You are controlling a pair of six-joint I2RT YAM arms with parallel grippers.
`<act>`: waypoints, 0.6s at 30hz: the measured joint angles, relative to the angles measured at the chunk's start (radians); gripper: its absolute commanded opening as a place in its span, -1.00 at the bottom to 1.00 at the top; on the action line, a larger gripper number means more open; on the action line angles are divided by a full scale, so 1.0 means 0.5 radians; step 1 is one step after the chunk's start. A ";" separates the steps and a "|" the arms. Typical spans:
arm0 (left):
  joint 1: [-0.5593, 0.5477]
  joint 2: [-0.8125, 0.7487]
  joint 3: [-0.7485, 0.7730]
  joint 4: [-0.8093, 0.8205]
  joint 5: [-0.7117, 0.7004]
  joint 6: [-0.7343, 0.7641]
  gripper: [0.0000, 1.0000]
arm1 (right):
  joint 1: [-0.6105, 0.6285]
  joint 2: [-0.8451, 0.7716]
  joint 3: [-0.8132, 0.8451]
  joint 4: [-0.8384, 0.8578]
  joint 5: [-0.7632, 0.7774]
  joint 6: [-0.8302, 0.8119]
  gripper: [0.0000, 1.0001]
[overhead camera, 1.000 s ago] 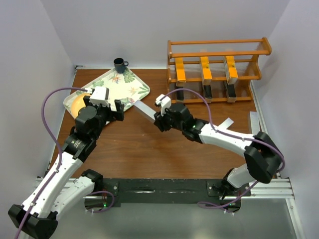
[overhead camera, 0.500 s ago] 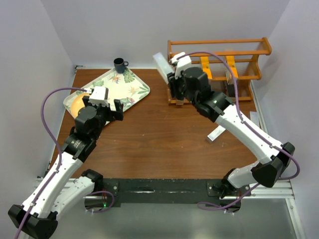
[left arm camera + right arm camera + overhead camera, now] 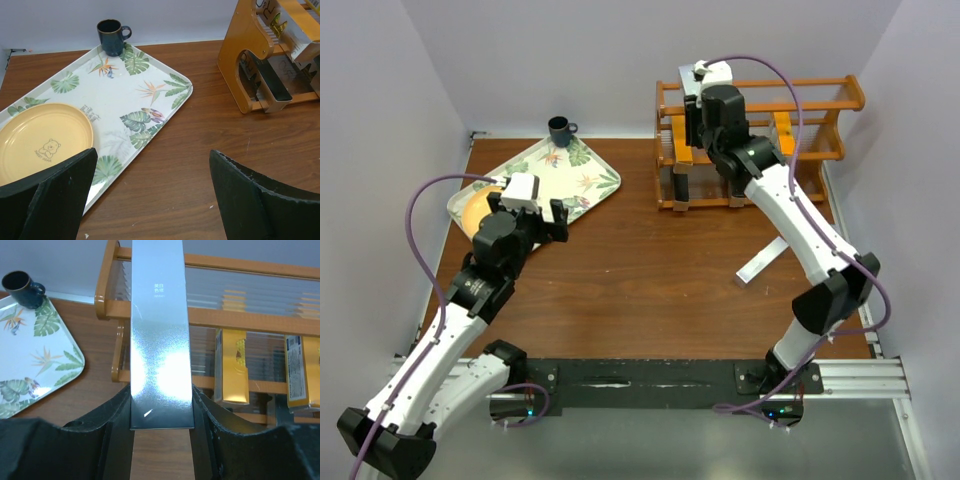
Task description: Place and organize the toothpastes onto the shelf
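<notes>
The right gripper (image 3: 161, 411) has its jaws closed on the near end of a silver-grey toothpaste box (image 3: 160, 340), one jaw pressed against each long side. The box runs straight out from the jaws, and its far end reaches past the top rail of the shelf (image 3: 240, 320) at the shelf's left end. In the wrist view the box crosses in front of the upper rails. Whether it touches any of them cannot be told.

Two orange-yellow boxes (image 3: 231, 367) stand on the shelf to the right of the held box. On the bottom tier, dark shapes near the left side panel look like black boxes, though the view is too poor to be certain. A second silver-grey box (image 3: 763, 260) lies flat on the counter (image 3: 650, 290), in front of the shelf and apart from it.

The left gripper (image 3: 152, 152) hangs well to the left of the shelf, its jaws spread wide with nothing between them. Under it and beyond lies the leaf-patterned tray (image 3: 165, 107), which carries a yellow plate (image 3: 45, 145). A dark mug (image 3: 112, 36) stands at its far edge.
</notes>
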 measured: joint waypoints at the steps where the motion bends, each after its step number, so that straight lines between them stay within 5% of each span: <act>1: 0.000 0.003 0.000 -0.001 0.000 0.000 0.99 | -0.002 0.055 0.047 -0.005 0.009 0.003 -0.68; 18: 0.000 0.008 0.000 -0.002 -0.006 0.000 0.99 | -0.047 0.609 0.566 -0.029 0.063 0.103 -0.67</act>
